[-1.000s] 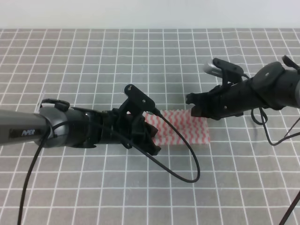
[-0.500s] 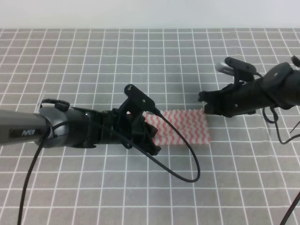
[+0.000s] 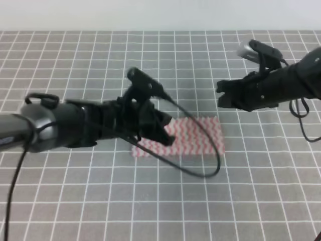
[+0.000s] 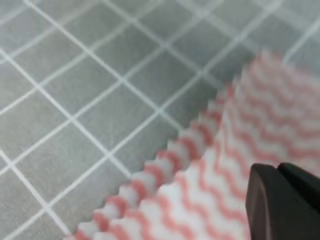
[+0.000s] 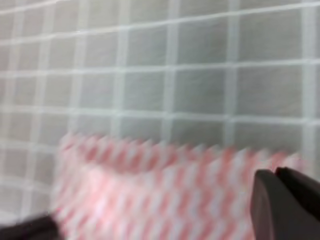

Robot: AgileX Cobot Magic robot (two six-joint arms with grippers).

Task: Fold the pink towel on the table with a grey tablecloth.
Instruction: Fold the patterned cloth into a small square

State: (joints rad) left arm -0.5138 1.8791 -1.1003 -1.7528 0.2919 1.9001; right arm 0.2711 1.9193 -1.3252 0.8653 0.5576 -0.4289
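1. Pink towel [image 3: 198, 134]: one, zigzag-striped.
2. Bench [image 3: 90, 55]: one, under a grey grid-printed tablecloth.
3. Robot arms: two, each ending in one gripper, left gripper [image 3: 159, 128] and right gripper [image 3: 224, 94].

No text, label, brand mark or number can be read in any view. The left arm [image 3: 50, 128], lying left of the pink towel [image 3: 198, 133], shows only a faint pale smear near the picture's left edge, possibly lettering but too blurred to make out.
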